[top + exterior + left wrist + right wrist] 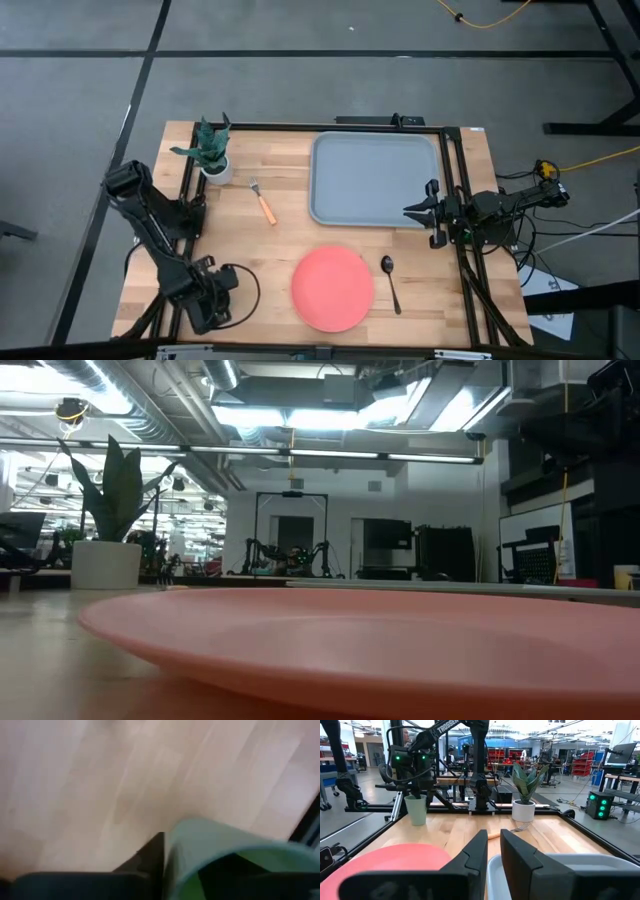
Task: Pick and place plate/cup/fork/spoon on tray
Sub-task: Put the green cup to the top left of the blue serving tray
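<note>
High view: tray (375, 180) bare; plate (332, 289), spoon (390, 283), fork (263, 203) on desk (280, 250). Left wrist: left hand (162, 862) grips cup (235, 855) rim at the desk's near-left corner, likely for lifting. Right wrist: right hand (492, 851) narrow, parked over the tray's edge.

Overhead camera looks straight down on the bench (250, 250). Low camera sits right against the plate (380, 645), also seen from above.
</note>
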